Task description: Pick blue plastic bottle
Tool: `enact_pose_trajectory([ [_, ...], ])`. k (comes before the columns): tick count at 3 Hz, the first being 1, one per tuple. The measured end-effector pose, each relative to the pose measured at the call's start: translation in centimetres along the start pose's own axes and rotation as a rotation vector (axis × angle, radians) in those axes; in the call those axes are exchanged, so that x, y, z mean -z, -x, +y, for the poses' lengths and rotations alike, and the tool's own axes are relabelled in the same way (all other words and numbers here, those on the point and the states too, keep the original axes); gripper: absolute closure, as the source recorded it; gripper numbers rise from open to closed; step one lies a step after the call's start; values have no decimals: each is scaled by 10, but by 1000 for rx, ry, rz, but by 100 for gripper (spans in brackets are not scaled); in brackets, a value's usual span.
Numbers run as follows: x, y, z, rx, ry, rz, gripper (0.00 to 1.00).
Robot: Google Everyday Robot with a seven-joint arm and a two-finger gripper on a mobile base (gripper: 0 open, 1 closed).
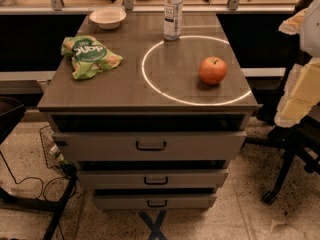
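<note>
The blue plastic bottle [173, 12] is a small clear bottle with a white cap and a white-bluish label. It stands upright at the back of the drawer cabinet's top [125, 89], just right of the middle. A red apple [213, 70] lies to the front right of it, inside a bright ring of light. My gripper [295, 106] is at the right edge of the camera view. It hangs beside the cabinet, off its top, far from the bottle and holding nothing that I can see.
A white bowl [107, 17] sits at the back left and a green chip bag [90, 55] lies at the left. The cabinet has three drawers [151, 145] below. An office chair base [287, 169] stands at the right. A wire basket [52, 149] and cables are at the left.
</note>
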State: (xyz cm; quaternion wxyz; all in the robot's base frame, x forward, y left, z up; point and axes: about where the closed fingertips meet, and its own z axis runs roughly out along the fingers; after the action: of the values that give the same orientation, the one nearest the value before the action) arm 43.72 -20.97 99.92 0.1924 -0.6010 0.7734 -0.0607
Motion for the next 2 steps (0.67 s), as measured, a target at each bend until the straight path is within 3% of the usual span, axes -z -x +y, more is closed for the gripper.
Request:
enact_pose_trajectory([
  [1, 0, 0, 0, 0, 0, 0, 0],
  [2, -1, 4, -19, -12, -59, -60, 0],
])
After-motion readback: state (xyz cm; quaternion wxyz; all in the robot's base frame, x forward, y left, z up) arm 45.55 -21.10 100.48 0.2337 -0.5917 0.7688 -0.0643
